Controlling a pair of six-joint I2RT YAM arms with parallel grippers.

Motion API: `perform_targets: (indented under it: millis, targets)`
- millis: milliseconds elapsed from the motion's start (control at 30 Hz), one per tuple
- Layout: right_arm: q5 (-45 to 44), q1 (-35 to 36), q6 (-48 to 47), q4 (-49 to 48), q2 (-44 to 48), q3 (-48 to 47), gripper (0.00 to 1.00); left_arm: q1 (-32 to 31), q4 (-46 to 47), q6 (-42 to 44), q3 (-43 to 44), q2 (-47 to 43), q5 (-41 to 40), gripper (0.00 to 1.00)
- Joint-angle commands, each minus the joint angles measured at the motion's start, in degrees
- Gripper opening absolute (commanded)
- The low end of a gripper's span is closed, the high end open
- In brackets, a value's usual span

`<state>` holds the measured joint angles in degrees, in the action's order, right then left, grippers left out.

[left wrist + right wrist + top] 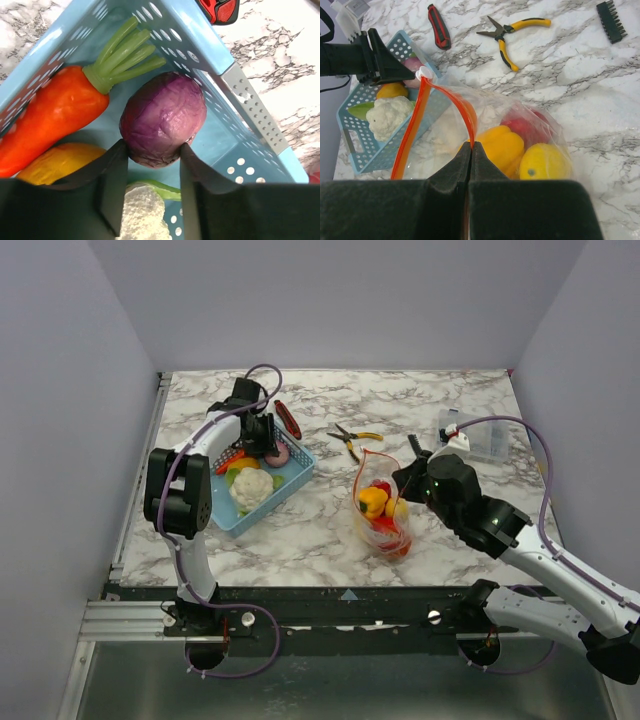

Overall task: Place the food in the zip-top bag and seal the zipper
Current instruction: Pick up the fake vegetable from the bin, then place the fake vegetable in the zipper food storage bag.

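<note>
The left gripper point(153, 146) pinches a round purple toy vegetable point(162, 117) in the blue plastic basket point(200, 40), nine o'clock of the clear zip-top bag point(445, 135); the right gripper point(471, 147) clamps its orange-red zipper strip point(409, 127).

The table point(330, 540) is finished in white marble with grey veining. The basket point(200, 45) is light blue and patterned with perforations. The carrot point(50, 112) is coloured orange with a green top. The purple vegetable point(162, 117) is mottled violet. The cauliflower point(252, 486) is white. The zip-top bag point(442, 137) is clear and edged by an orange-red zipper point(410, 127). Yellow and red food point(502, 147) is seen inside. The pliers point(506, 50) are fitted with yellow handles.
</note>
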<state>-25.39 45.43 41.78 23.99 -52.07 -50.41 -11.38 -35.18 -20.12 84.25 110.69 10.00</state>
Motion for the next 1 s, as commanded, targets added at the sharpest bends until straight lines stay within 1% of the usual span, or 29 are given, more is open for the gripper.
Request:
perform_targets:
  millis: [0, 167, 200, 233, 400, 533, 600, 700, 833, 967]
  targets:
    - [0.46, 0.19, -0.11, -0.96, -0.13, -1.18, 0.00, -0.23, -2.18, 0.68, 1.84, -0.51, -0.21, 0.27]
    - [0.16, 0.19, 0.02, -1.04, -0.04, -0.50, 0.00, -0.23, -1.75, 0.80, 0.33, -5.31, -1.66, 0.08]
    - [0.10, 0.23, 0.01, -1.13, 0.00, -0.44, 0.00, -0.23, -1.65, 0.78, -0.04, -6.36, -2.15, 0.05]
    - [0.06, 0.19, 0.01, -1.34, -0.02, -0.23, 0.00, -0.23, -1.57, 0.72, -0.45, -7.62, -2.62, 0.00]
    - [0.60, 0.23, 0.01, -1.77, -0.52, -0.11, 0.00, -0.23, -1.64, -0.04, -3.20, -14.30, -4.54, 0.00]
    - [1.39, 0.21, -0.06, -2.96, -0.86, 0.14, 0.00, -0.31, -1.92, -0.99, -5.91, -20.26, -3.83, 0.00]
    - [2.17, 0.19, -0.19, -3.26, -1.16, -0.02, 0.00, -0.57, -2.88, -1.93, -5.84, -23.04, -2.45, 0.00]
    - [3.19, 0.27, -0.45, -3.59, -1.60, -0.34, 0.00, -1.53, -3.15, -3.63, -6.16, -28.24, 1.93, 0.00]
    - [3.90, 0.20, -0.46, -4.12, -1.46, 0.09, 0.00, -5.25, -1.60, -5.71, -8.04, -35.80, 10.57, 0.00]
    - [3.92, 0.25, -0.53, -4.39, -0.77, 0.74, 0.00, -13.06, 1.14, -7.38, -10.51, -41.79, 14.91, 0.00]
